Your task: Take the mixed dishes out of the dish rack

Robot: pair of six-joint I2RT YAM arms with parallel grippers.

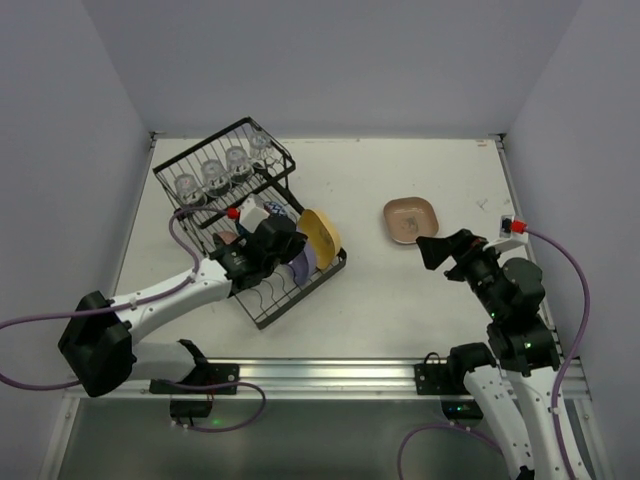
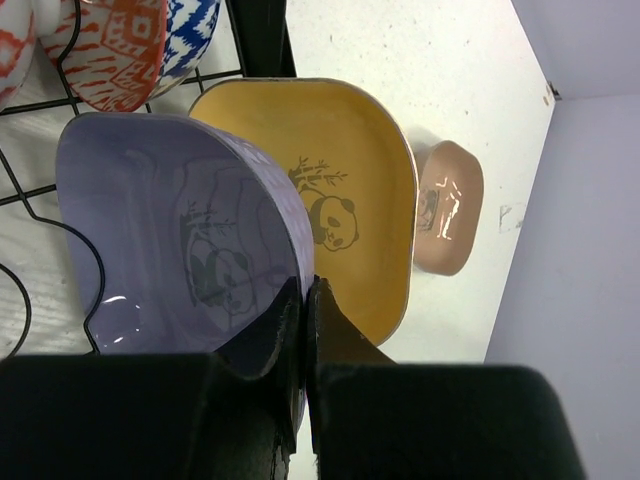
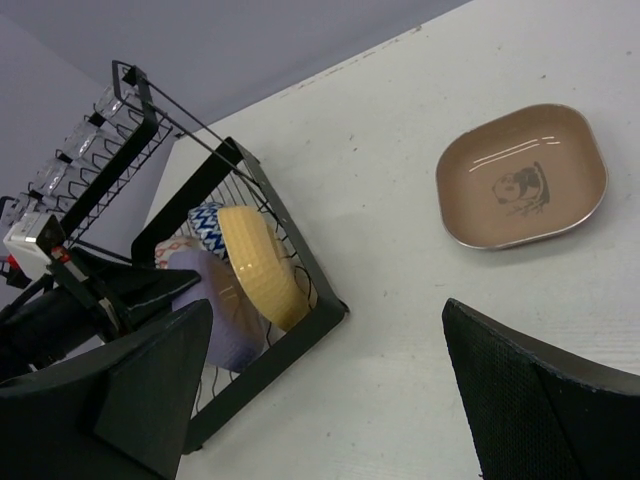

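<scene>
The black wire dish rack stands at the back left, with several clear glass cups in its raised basket. In the lower tray section a purple plate and a yellow plate stand on edge, beside a red-brown patterned bowl and a blue one. My left gripper is shut on the purple plate's rim. A tan plate lies flat on the table at the right. Near it, above bare table, my right gripper is open and holds nothing.
White walls close in the table on three sides. The rack's front corner points toward the right arm. Cables trail from both arms near the rack and the right edge.
</scene>
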